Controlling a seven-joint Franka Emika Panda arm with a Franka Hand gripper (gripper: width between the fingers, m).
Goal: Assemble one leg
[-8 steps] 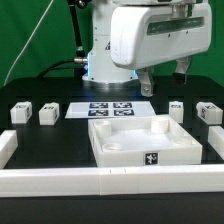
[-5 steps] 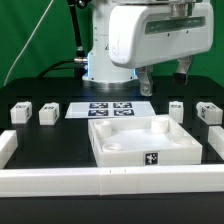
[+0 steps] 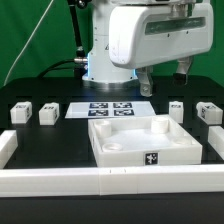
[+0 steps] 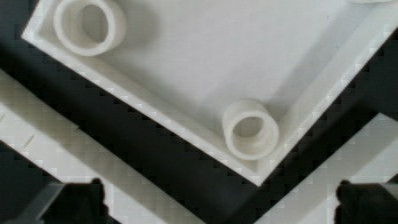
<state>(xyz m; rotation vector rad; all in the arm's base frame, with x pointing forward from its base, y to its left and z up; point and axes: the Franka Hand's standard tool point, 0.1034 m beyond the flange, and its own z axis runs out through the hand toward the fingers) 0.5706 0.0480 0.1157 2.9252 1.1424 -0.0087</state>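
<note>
Four small white legs with black-and-white tags stand on the black table: two at the exterior view's left [image 3: 22,111] [image 3: 48,114] and two at its right [image 3: 176,109] [image 3: 207,112]. The large white tray with round sockets [image 3: 120,150] lies in the middle. My gripper [image 3: 165,78] hangs above the tray's near right corner, open and empty. In the wrist view the gripper [image 4: 222,205] is open with both dark fingertips [image 4: 80,200] wide apart over a corner of the tray [image 4: 196,70], near a round socket [image 4: 251,133]. No leg shows in the wrist view.
The marker board [image 3: 108,109] lies flat behind the tray. A low white wall [image 3: 100,180] runs along the front, with short white blocks at the left [image 3: 8,148] and right [image 3: 217,150] ends.
</note>
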